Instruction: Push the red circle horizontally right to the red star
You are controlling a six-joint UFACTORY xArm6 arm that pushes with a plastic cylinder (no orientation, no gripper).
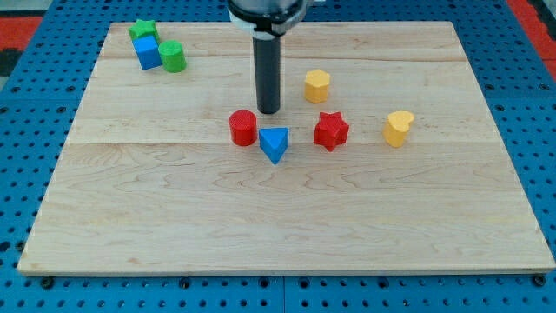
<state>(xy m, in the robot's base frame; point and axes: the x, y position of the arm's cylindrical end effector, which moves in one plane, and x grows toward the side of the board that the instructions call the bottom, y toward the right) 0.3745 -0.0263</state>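
The red circle [243, 127] is a short red cylinder near the middle of the wooden board. The red star [330, 130] lies to its right at about the same height in the view. A blue triangle [274, 143] sits between them, slightly lower, close to the red circle's right side. My tip [268, 111] stands just above and to the right of the red circle, a small gap away, above the blue triangle.
A yellow hexagon [317, 85] lies up and right of my tip. A yellow heart [399, 128] lies right of the red star. A green star [143, 30], a blue cube [148, 53] and a green cylinder [172, 56] cluster at the top left. The board [261, 226] rests on blue pegboard.
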